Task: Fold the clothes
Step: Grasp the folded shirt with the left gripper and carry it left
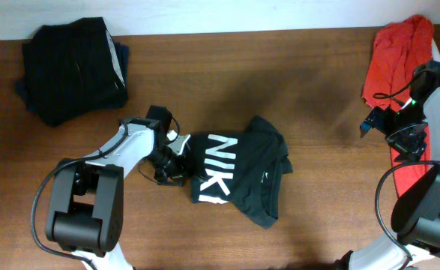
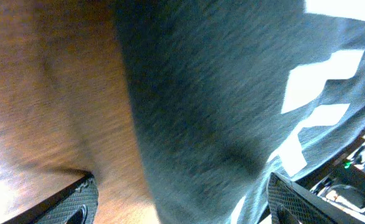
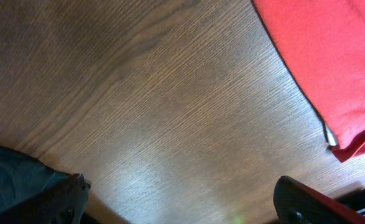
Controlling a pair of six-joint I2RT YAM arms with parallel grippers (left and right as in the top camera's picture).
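— Where is the shirt now?

— The black T-shirt [image 1: 242, 176] lies rumpled in the middle of the tabletop [image 1: 294, 67], its white lettering [image 1: 221, 166] facing up. The folded dark pile [image 1: 70, 67] sits off at ten o'clock and the red shirt [image 1: 399, 52] at two o'clock, both well apart from it.

— And the arms?

— The left fingers [image 2: 70, 202] are at the shirt's nine o'clock edge, spread wide. The wrist view shows cloth between them but nothing pinched. The right fingers [image 3: 309, 202] are released too, hovering over bare wood beside the red shirt with nothing in them.

— What worries you?

— The shirt is bunched, with its three o'clock side doubled under. If the left fingers close where they are, I think they may catch only the top layer, or a thick wad of several. Either way the fold would come out crooked.

— Would it slide?

— Likely. The wood looks smooth, and the right arm is too far away to pin the other side. One-sided pulling could drag the whole garment instead of turning it over.
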